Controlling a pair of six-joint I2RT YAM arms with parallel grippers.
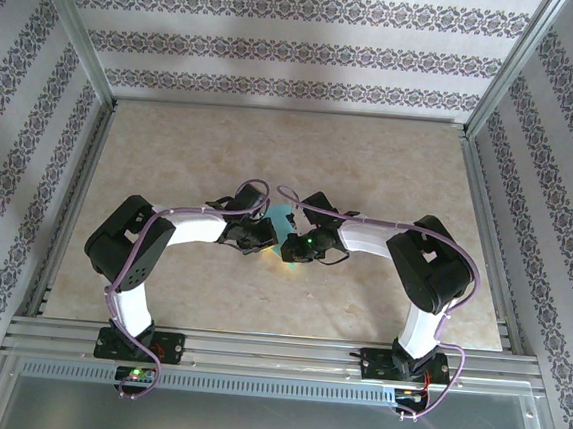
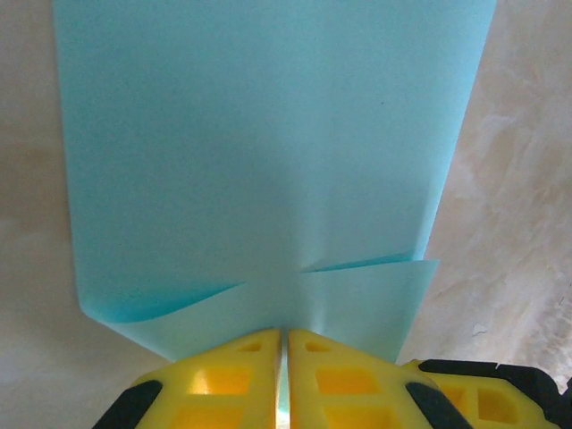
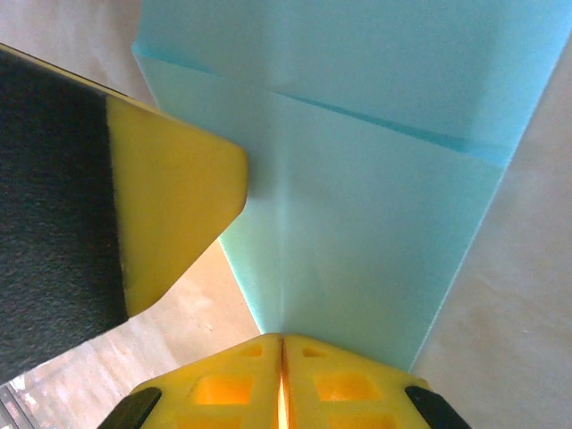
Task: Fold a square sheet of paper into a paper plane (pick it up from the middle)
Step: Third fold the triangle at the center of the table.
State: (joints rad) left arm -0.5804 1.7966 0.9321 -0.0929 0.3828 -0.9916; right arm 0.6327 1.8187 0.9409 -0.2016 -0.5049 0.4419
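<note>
The square sheet of paper (image 1: pixel 283 217) is teal and lies between the two arms at the middle of the table. In the left wrist view the paper (image 2: pixel 268 152) extends from the yellow fingertips with folded flaps near its lower edge. My left gripper (image 2: pixel 284 332) is shut on its bottom edge, and a teal strip shows between the fingers. In the right wrist view the paper (image 3: pixel 375 206) shows a centre crease running down into my right gripper (image 3: pixel 282 337), which is shut on it. The left gripper's yellow-and-black finger (image 3: pixel 170 197) touches the sheet's left side there.
The beige marbled tabletop (image 1: pixel 371 162) lies under both arms. Aluminium rails (image 1: pixel 274 352) run along the near edge and up both sides. Patterned walls (image 1: pixel 301 45) enclose the back and sides.
</note>
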